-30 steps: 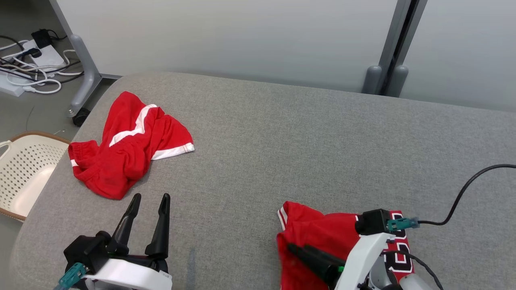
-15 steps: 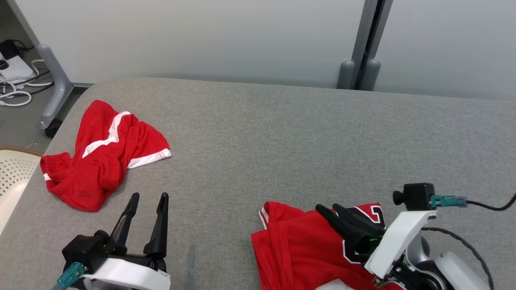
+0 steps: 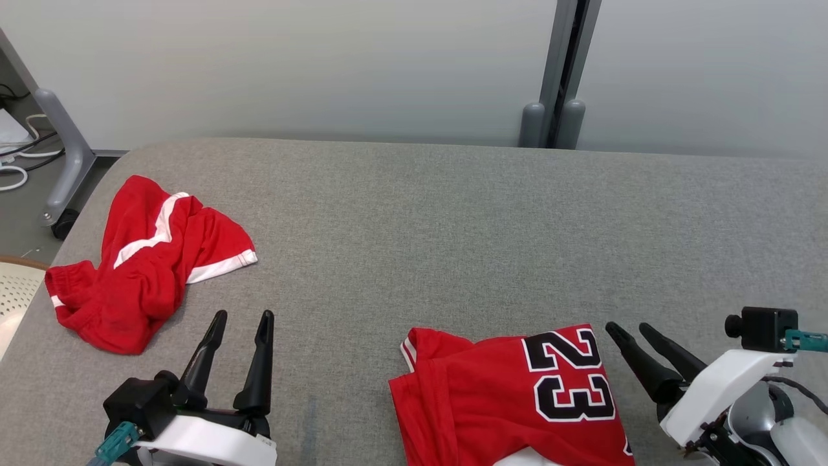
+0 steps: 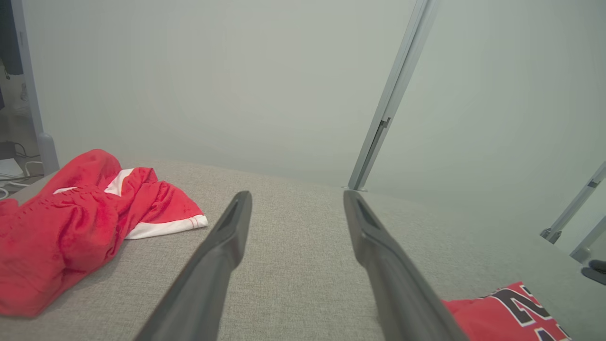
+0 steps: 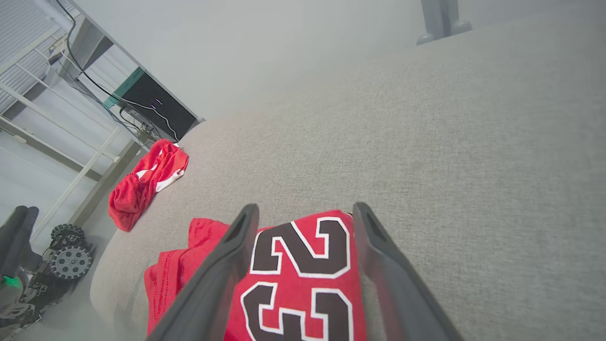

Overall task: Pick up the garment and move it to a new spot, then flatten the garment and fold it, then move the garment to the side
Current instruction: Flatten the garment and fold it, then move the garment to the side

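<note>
Far left of the head view, a cream perforated basket (image 3: 9, 292) is peeking in at the edge, off the table. Right next to it, the red shorts (image 3: 132, 275) with white stripes are lying crumpled in the middle left of the frame, on the grey fabric table (image 3: 420, 220). They're bunched up and not flat at all.

Below the shorts and a bit to the right, in the lower left, the left gripper (image 3: 243, 316) is hovering with its fingers pointing up the frame. The fingers are standing well apart with nothing between them. It's near the shorts but not touching them. The left wrist view is showing the same thing: bare table between the two fingers, shorts off to the left.

Moving to the lower middle, the red jersey (image 3: 491, 401) is lying on the table with the black-and-white 23 facing up. It's looking fairly flat and compact, with a bit of trimmed edge sticking out at its upper left, and its bottom is running off the lower edge of the frame.

Just right of the jersey, in the lower right, the right gripper (image 3: 629, 327) is sitting with its fingers angling up and to the left. They're spread wide and holding nothing, clear of the cloth. In the right wrist view those fingers are framing the number. Behind the table, a grey post (image 3: 556, 97) is standing at the upper right of centre.
</note>
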`<state>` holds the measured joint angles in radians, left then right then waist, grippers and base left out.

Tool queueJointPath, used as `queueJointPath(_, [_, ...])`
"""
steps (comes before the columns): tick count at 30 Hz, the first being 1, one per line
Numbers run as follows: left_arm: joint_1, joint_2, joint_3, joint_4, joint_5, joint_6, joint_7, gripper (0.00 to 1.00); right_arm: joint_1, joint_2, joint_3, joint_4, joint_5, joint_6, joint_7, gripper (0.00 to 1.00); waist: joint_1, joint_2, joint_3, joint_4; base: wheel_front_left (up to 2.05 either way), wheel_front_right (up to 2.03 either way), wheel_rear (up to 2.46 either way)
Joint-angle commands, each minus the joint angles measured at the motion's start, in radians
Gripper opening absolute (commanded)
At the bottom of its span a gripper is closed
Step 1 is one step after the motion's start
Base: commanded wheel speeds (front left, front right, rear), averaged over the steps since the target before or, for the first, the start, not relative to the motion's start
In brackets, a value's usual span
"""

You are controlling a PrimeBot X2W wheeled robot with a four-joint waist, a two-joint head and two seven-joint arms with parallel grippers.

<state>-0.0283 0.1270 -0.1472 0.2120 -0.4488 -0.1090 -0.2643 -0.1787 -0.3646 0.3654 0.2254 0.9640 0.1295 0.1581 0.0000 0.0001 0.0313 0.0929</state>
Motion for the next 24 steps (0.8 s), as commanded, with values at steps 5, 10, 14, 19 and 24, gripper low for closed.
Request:
queueJointPath(5, [-0.006, 0.008, -0.003, 0.005, 0.009, -0.006, -0.002, 1.00, 0.016, 0.024, -0.009, 0.060, 0.000, 0.003, 0.039, 1.00, 0.0000, -0.0001, -0.005, 0.000, 0.00, 0.00, 0.00])
queueJointPath(10, [-0.007, 0.011, -0.007, 0.006, 0.008, -0.005, -0.002, 1.00, 0.007, 0.047, -0.009, 0.130, 0.026, 0.003, 0.103, 1.00, 0.0000, -0.0001, -0.003, 0.003, 0.00, 0.00, 0.00])
queueJointPath(14, [-0.011, 0.012, -0.009, 0.006, 0.005, -0.004, -0.002, 1.00, -0.014, 0.061, -0.008, 0.165, 0.063, 0.003, 0.162, 1.00, 0.0000, -0.0001, 0.000, 0.010, 0.00, 0.00, 0.00])
queueJointPath(19, [-0.018, 0.013, -0.011, 0.008, 0.002, -0.002, -0.002, 1.00, -0.030, 0.066, -0.014, 0.197, 0.104, 0.003, 0.225, 1.00, 0.0000, -0.0001, 0.004, 0.021, 0.00, 0.00, 0.00])
queueJointPath(24, [-0.024, 0.011, -0.011, 0.010, -0.002, -0.001, -0.002, 1.00, -0.060, 0.077, -0.025, 0.256, 0.138, 0.003, 0.278, 1.00, 0.0000, -0.0001, 0.012, 0.033, 0.00, 0.00, 0.00])
